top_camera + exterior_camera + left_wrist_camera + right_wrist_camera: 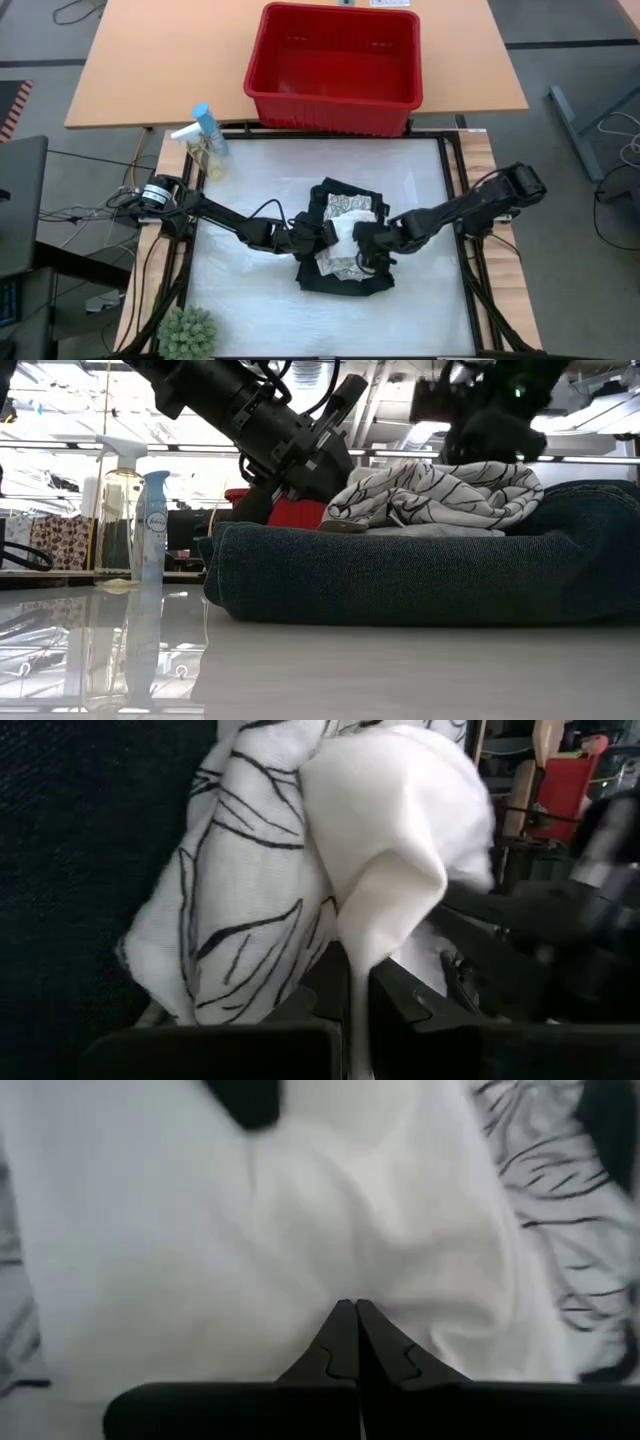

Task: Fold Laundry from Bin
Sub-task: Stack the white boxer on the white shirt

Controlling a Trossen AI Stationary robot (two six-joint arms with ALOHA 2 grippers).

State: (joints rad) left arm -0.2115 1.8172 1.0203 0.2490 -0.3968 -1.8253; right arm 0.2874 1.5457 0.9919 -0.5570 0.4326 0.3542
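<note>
Both hands meet mid-counter over the dark garment (345,280), left hand (358,1020) clenched on the white cloth (400,850), right hand (352,1342) clenched against it, bin (335,105) behind.

Red rectangular plastic bin (335,65): smooth, slightly glossy walls. Large dark garment (420,575): coarse, matt denim-like weave. White-grey leaf-patterned cloth (440,495): thin, soft, crumpled. Small plain whitish cloth (400,830): smooth, matt. White tabletop (320,670): glossy, reflective. Far table (160,60): matt wood. Pale blue spray can (152,530): glossy.
</note>
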